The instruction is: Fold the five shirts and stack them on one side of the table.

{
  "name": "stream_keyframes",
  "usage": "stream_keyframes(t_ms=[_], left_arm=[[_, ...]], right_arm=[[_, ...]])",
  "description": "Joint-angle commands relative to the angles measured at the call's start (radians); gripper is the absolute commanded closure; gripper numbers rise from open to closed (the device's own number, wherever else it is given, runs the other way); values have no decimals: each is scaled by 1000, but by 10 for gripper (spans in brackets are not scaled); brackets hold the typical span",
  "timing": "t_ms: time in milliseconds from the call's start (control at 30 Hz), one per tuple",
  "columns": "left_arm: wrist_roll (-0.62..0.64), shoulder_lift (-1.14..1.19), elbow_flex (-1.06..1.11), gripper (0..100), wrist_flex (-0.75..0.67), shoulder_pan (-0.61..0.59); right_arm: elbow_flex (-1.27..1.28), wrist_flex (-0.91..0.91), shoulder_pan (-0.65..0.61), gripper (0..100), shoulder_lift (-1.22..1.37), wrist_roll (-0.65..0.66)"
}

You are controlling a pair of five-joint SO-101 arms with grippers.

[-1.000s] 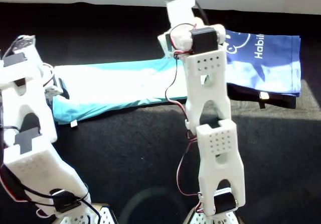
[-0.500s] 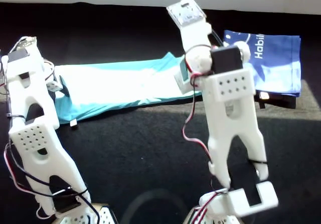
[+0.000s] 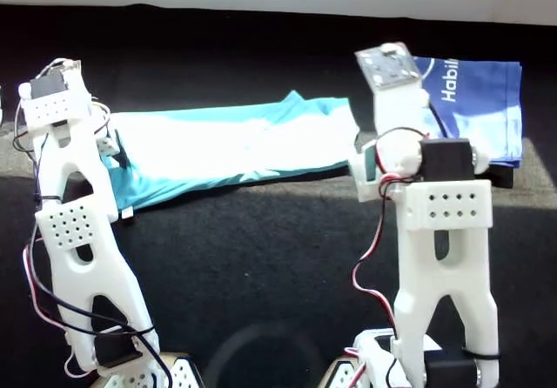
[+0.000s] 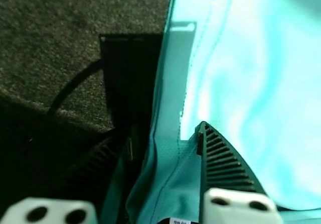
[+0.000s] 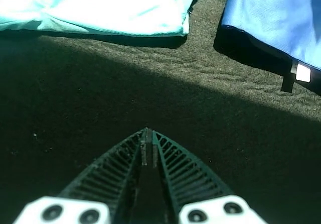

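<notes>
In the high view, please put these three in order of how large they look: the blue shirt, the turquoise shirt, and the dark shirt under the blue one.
1. turquoise shirt: a long strip, clearly the largest.
2. blue shirt: partly hidden, yet plainly smaller.
3. dark shirt: only a thin edge shows.

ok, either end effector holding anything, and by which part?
Right end effector is shut on nothing. Left end effector sits at the hemmed end of the light teal fabric shirt; it does not grip it yet.
</notes>
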Motion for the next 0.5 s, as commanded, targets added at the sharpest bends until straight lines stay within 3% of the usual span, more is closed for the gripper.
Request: stream_keyframes(t_ms=[0, 33, 267, 467], left_arm=[[0, 30, -4, 950, 28, 21], [0, 33, -5, 999, 28, 8], [-75, 35, -10, 991, 25, -114], [-137, 35, -88, 991, 26, -297]], right_arm=[[143, -61, 64, 991, -111, -3], [193, -77, 68, 991, -147, -3], [657, -302, 76, 991, -384, -3], [1012, -578, 188, 991, -492, -3]])
